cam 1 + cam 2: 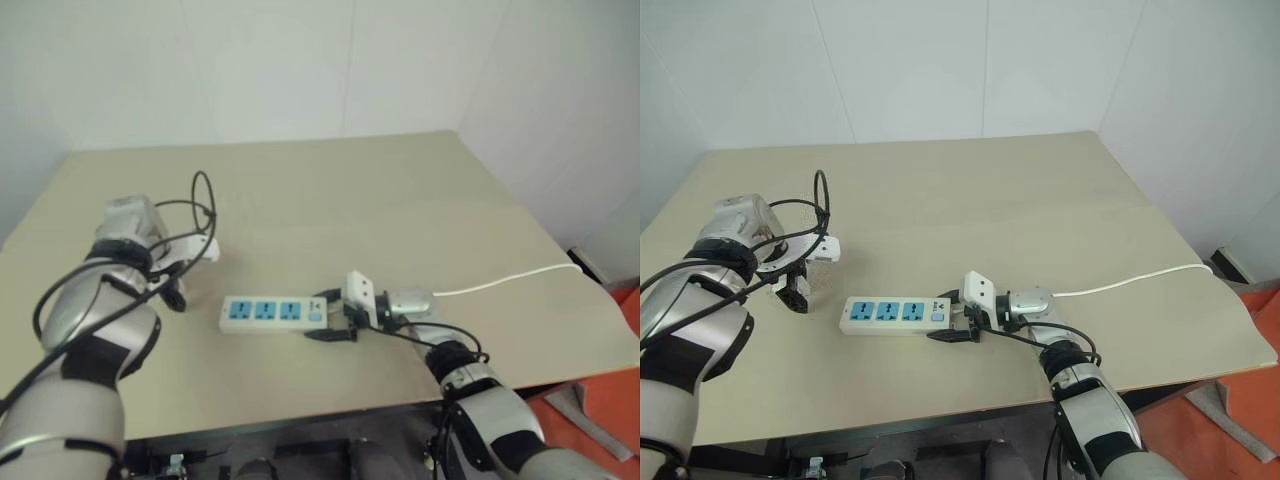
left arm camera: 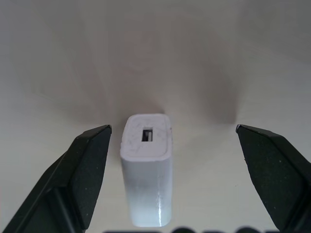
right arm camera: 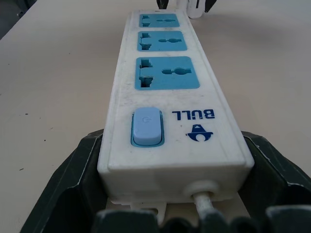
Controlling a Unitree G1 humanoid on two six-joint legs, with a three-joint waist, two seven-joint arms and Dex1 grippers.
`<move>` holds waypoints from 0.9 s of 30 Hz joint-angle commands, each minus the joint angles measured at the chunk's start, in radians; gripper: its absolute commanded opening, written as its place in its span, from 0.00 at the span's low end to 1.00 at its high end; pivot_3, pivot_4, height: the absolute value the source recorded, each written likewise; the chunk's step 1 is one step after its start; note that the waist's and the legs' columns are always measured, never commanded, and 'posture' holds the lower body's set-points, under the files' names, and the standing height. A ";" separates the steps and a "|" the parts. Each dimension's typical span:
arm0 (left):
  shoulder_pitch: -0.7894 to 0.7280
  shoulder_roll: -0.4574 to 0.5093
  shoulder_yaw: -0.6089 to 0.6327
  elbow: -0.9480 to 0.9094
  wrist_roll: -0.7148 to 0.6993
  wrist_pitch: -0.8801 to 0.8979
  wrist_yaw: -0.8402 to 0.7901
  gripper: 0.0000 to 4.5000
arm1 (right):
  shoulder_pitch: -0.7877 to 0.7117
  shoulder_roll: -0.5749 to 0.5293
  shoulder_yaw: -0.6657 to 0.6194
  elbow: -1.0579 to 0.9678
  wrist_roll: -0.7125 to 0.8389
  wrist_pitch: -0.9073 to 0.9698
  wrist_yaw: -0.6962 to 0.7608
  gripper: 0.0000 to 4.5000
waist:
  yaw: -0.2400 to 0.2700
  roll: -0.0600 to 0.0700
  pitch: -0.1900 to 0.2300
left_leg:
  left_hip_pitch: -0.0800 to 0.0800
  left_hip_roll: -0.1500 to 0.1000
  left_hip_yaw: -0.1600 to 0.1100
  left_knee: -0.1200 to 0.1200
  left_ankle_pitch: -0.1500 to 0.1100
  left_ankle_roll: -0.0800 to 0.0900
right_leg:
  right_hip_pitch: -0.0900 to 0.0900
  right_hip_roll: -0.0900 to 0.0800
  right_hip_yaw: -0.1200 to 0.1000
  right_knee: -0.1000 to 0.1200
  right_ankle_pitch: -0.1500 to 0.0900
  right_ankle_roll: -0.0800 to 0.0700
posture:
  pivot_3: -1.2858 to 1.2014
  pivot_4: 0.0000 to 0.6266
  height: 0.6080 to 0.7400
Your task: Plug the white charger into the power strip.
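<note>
The right tool sits nearest the front edge of the bench, its two black fingers closed on the cord end of the power strip. In the right wrist view those matte, wedge-shaped fingers press against both long sides of the strip's glossy white plastic casing, just where the thin white cord leaves it. The strip is a long rectangular bar with rounded edges, lying flat and roughly parallel to the front edge. A light-blue rocker switch and a blue printed logo sit at the held end, followed by three light-blue socket faces in a row. The cord runs off toward the right edge of the bench.

Beyond the strip's free end, toward the left edge, the left tool points down at the bench with its fingers spread wide. The white charger stands upright between them, touching neither. It is a small smooth white block with rounded corners, its top face showing a small rectangular slot.

The bench surface is plain, matte and pale beige, reaching back to a white wall.
</note>
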 commanded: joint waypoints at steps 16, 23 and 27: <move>0.001 0.022 0.042 -0.007 0.038 -0.022 0.063 0.22 | 0.014 0.011 0.010 -0.015 -0.002 0.012 -0.004 0.76 | 0.002 0.000 0.000 | 0.001 0.000 0.000 0.000 0.000 0.000 | 0.000 0.000 0.000 0.000 0.000 -0.001 | 0.52 0.24 1.00; 0.016 0.056 0.209 -0.132 -0.130 -0.179 -0.031 0.22 | 0.005 0.023 0.016 0.002 -0.001 -0.014 0.028 0.76 | 0.004 0.000 0.000 | 0.000 0.000 0.000 0.000 0.000 0.000 | 0.000 -0.001 0.000 0.000 0.001 -0.002 | 0.52 0.24 1.00; 0.078 0.070 0.377 -0.307 -0.332 -0.189 -0.135 0.22 | -0.011 0.033 0.009 0.020 0.015 -0.024 0.068 0.76 | 0.002 0.000 0.000 | 0.000 0.000 0.000 0.000 0.000 0.000 | 0.000 -0.001 0.000 0.000 0.002 -0.004 | 0.52 0.24 1.00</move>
